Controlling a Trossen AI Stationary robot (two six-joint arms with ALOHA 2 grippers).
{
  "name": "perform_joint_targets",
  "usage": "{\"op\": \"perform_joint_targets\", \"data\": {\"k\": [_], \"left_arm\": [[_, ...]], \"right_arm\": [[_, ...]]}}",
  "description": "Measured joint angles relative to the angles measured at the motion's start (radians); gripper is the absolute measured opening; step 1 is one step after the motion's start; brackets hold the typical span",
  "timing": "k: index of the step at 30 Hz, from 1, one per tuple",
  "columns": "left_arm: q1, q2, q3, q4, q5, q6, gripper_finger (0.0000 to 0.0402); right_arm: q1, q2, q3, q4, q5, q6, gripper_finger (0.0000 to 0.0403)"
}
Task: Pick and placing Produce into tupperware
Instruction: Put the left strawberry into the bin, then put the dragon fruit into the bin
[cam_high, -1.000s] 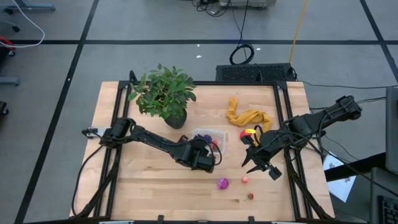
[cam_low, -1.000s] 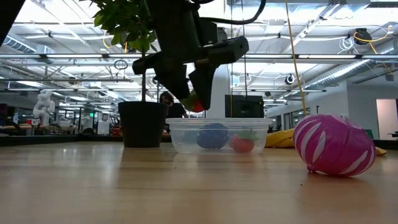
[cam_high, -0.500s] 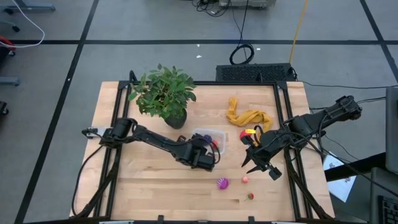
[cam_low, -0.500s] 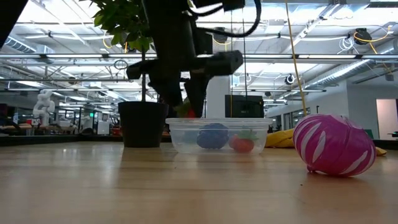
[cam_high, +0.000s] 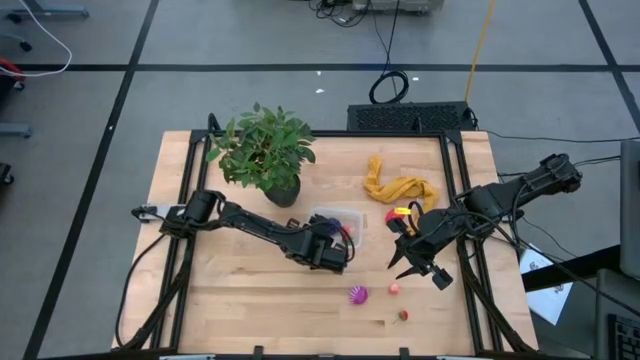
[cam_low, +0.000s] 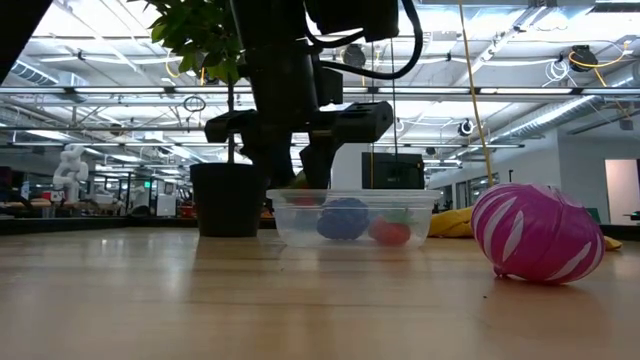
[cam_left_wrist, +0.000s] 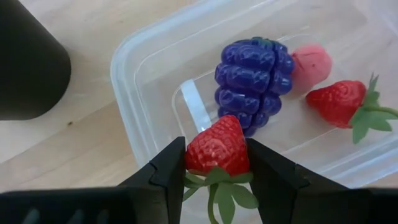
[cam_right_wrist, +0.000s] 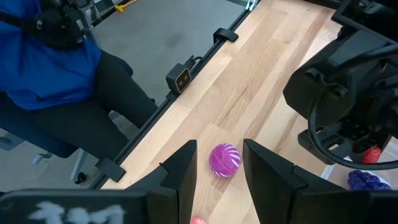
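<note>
Left gripper (cam_left_wrist: 216, 163) clamped on a red strawberry (cam_left_wrist: 217, 148), poised over the near rim of the tupperware (cam_left_wrist: 134, 121) at the table's (cam_high: 230, 300) centre; inside lie a purple bumpy fruit (cam_left_wrist: 252, 78), a pink piece (cam_left_wrist: 311, 62) and a second strawberry (cam_left_wrist: 339, 102). Right gripper (cam_right_wrist: 216, 168), fingers apart, hangs near the right edge above a magenta striped fruit (cam_right_wrist: 224, 160).

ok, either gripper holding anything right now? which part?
Left gripper is clamped on a red strawberry, pinching its sides above the tupperware. Right gripper is open and holds nothing.
</note>
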Motion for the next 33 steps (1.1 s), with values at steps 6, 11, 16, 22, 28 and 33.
{"op": "perform_joint_targets", "data": {"k": [6, 11, 16, 22, 28, 33], "left_arm": [[-0.001, 0.000, 0.000, 0.001, -0.001, 0.004, 0.0145], [-0.001, 0.000, 0.000, 0.001, -0.002, 0.010, 0.0145], [-0.001, 0.000, 0.000, 0.001, -0.002, 0.019, 0.0145], [-0.001, 0.000, 0.000, 0.001, -0.002, 0.027, 0.0146], [-0.001, -0.004, 0.000, 0.001, -0.010, 0.033, 0.0177], [-0.001, -0.004, 0.000, 0.001, -0.029, 0.031, 0.0217]], "right_arm": [[0.000, 0.000, 0.000, 0.000, 0.000, 0.000, 0.0118], [0.000, 0.000, 0.000, 0.000, 0.000, -0.001, 0.0118], [0.000, 0.000, 0.000, 0.000, 0.000, -0.001, 0.0118], [0.000, 0.000, 0.000, 0.000, 0.000, -0.001, 0.0118], [0.000, 0.000, 0.000, 0.000, 0.000, -0.001, 0.0118], [0.000, 0.000, 0.000, 0.000, 0.000, -0.001, 0.0118]]}}
